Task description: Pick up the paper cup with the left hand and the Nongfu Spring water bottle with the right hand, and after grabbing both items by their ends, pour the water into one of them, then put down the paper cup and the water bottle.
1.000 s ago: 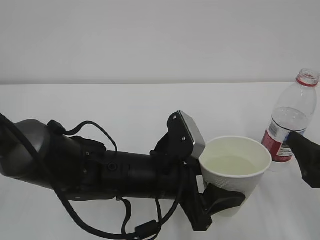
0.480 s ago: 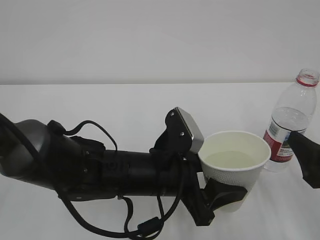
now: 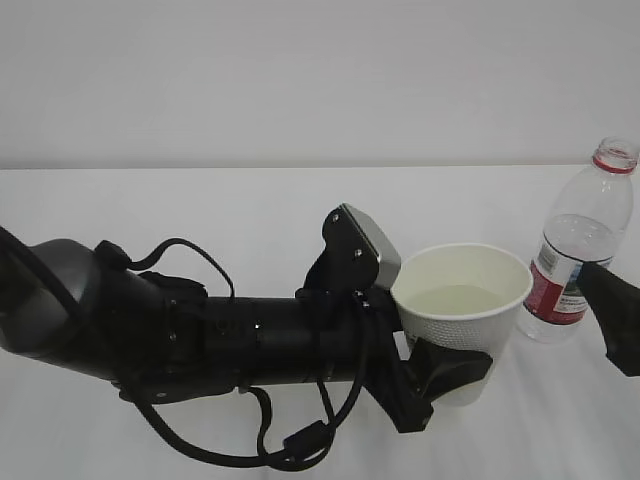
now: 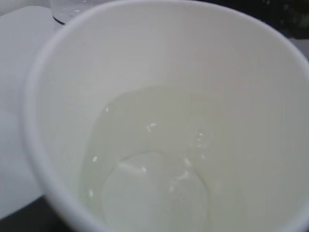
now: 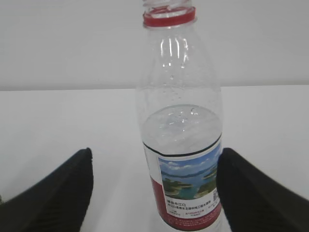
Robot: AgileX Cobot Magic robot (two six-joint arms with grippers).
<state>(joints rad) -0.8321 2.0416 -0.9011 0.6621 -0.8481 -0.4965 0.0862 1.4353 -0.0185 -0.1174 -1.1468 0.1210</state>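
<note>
White table (image 3: pixel 250 210); water bottle (image 3: pixel 580 245) apparently standing on it.

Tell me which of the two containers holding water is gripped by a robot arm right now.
The white paper cup, clamped by the left gripper. The clear plastic water bottle stands free on the table between the right gripper's open fingers.

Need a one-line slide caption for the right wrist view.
Open right gripper flanks the upright, uncapped Nongfu Spring water bottle, partly filled, standing on the white table.
</note>
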